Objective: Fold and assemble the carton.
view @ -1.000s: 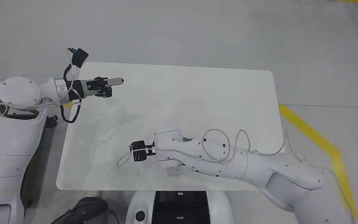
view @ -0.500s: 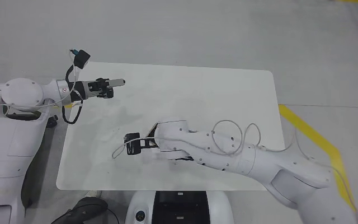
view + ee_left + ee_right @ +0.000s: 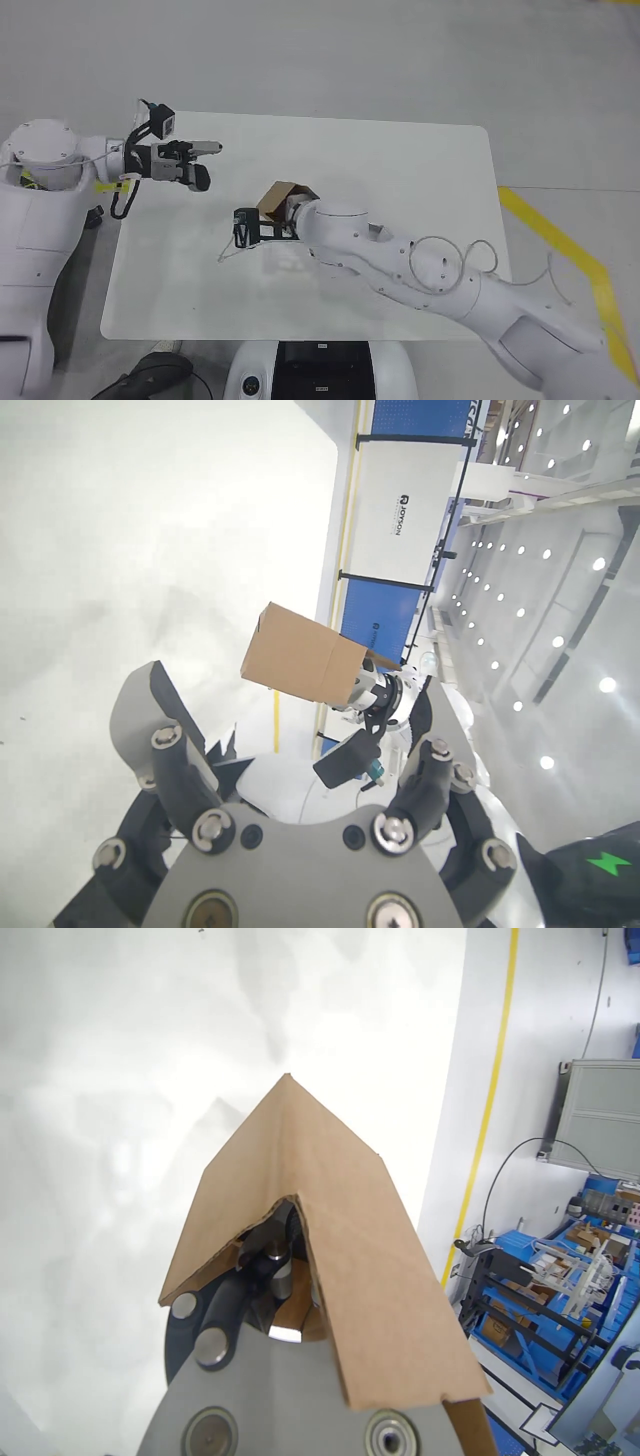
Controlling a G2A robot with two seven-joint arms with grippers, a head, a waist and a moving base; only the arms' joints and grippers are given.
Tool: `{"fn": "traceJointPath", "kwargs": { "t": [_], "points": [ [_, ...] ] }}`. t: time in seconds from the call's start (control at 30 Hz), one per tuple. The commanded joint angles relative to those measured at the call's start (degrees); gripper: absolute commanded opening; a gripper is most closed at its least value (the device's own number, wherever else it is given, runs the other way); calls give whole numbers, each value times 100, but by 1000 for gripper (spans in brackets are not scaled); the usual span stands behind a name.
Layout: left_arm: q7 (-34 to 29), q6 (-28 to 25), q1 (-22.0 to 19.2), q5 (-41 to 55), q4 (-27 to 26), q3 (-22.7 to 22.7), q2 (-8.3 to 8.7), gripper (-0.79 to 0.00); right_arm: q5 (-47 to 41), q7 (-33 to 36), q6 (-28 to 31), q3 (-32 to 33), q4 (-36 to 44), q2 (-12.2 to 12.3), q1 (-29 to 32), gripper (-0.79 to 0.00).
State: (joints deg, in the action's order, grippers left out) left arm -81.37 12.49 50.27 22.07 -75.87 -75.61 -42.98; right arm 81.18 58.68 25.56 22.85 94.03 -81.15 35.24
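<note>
Brown cardboard carton (image 3: 282, 194), partly opened, tilted, held aloft

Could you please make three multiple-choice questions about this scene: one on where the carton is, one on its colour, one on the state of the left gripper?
1. What holds the carton?
A. the left gripper
B. the right gripper
C. nothing; it lies flat

2. What colour is the carton?
A. white
B. brown
C. blue

3. How do the left gripper's jaws stand?
A. open, empty
B. shut on the carton
C. shut on a pen

Key: 1 B, the right wrist view shows it sitting over that gripper; 2 B, plain brown cardboard; 3 A, the left wrist view shows them apart with nothing between.
</note>
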Motion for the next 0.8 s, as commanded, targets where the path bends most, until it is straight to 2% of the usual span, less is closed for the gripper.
{"fn": "traceJointPath", "kwargs": {
  "t": [0.0, 0.07, 0.2, 0.37, 0.77],
  "points": [
    [-202, 405, -239, 3, 215, 257, -41, 0, 317, -38, 54, -4, 67, 43, 120, -785],
    [-313, 729, -450, 97, 400, 481, -95, 0, 542, -109, 91, 4, 104, 69, 222, -785],
    [-239, 803, -716, 491, 643, 907, -189, 0, 1095, -245, 58, 6, 189, 95, 367, -785],
    [-239, 803, -716, 491, 643, 907, -189, 0, 1638, -424, -21, 52, 257, 114, 559, -785],
    [-239, 803, -716, 491, 643, 907, -189, 0, 1657, -449, -27, 62, 264, 116, 574, -785]
  ]
}}
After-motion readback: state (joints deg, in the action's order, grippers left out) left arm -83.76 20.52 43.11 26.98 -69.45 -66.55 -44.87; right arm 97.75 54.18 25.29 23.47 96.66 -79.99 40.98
